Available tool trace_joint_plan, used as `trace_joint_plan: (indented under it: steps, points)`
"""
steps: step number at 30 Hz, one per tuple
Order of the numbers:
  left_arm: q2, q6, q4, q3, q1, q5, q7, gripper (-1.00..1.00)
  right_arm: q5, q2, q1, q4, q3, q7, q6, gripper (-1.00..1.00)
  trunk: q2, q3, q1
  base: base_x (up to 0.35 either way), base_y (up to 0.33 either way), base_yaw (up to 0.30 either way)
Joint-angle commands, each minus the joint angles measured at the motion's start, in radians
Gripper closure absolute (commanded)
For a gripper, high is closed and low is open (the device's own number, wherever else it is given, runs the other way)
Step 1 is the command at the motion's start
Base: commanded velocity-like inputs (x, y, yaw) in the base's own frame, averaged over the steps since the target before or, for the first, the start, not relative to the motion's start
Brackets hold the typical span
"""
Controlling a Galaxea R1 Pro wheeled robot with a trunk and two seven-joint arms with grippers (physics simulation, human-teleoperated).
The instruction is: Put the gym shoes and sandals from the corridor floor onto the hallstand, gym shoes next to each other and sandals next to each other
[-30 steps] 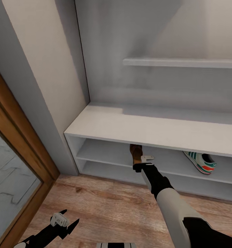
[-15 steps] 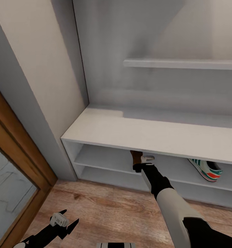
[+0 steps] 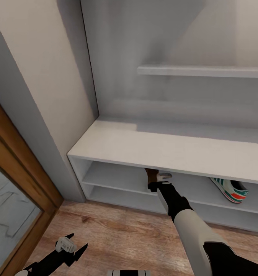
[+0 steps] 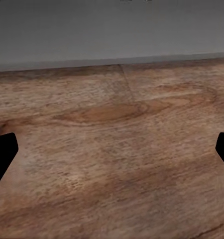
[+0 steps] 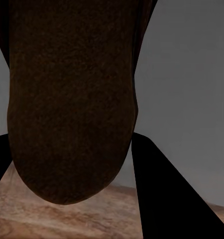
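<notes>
- A wood-framed glass panel (image 3: pixel 14 191) fills the lower left of the head view; a grey wall runs from it up to a wall shelf (image 3: pixel 201 70) at upper right.
- The hallstand (image 3: pixel 163 147) spans centre to right edge. Its flat top overhangs the upper shelf and hides most of what lies there.
- The right arm extends from the lower right corner up to the frame's centre, with the right gripper (image 3: pixel 155 183) reaching under the top's front edge.
- A sandal (image 3: pixel 150 175) shows as a brown sliver at that gripper, over the upper shelf. In the right wrist view the sandal (image 5: pixel 72 99) lies between the dark fingers (image 5: pixel 167 199), which are closed against it.
- One gym shoe (image 3: pixel 229 189) rests on the same shelf at the right edge, well apart from the sandal.
- The left gripper (image 3: pixel 69 249) sits at lower left above the corridor floor (image 3: pixel 125 234), fingers spread and holding nothing; the left wrist view shows plank flooring (image 4: pixel 112 149).
</notes>
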Motion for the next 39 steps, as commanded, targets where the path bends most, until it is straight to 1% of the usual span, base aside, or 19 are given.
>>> trace_joint_plan:
  steps: [1,11,12,33,39]
  points:
    - [-0.001,-0.009,0.0,0.003,-0.001,-0.011,-0.003,-1.0,0.007,0.001,0.0,-0.002,-0.006,0.002,0.005,1.0,0.0,-0.001,0.0,0.046,0.0,0.0]
    - [0.001,-0.008,-0.001,0.003,-0.001,-0.011,-0.003,-1.0,0.007,0.001,0.0,-0.002,-0.007,0.002,0.005,1.0,0.0,-0.001,0.0,0.012,0.0,0.0]
    - [0.001,-0.008,-0.001,0.003,-0.001,-0.011,-0.003,-1.0,0.007,0.001,-0.001,-0.002,-0.007,0.002,0.005,-1.0,0.0,-0.001,0.0,0.0,0.0,0.0]
    - [0.001,-0.009,-0.001,0.005,-0.001,-0.011,-0.003,-1.0,0.007,0.001,0.0,-0.002,-0.006,0.002,0.005,-1.0,0.0,-0.001,0.0,-0.005,0.0,0.0]
    - [0.001,-0.009,-0.002,0.004,-0.001,-0.011,-0.003,-1.0,0.007,0.001,-0.001,-0.002,-0.007,0.002,0.005,-1.0,0.0,-0.001,0.0,-0.293,0.0,0.0]
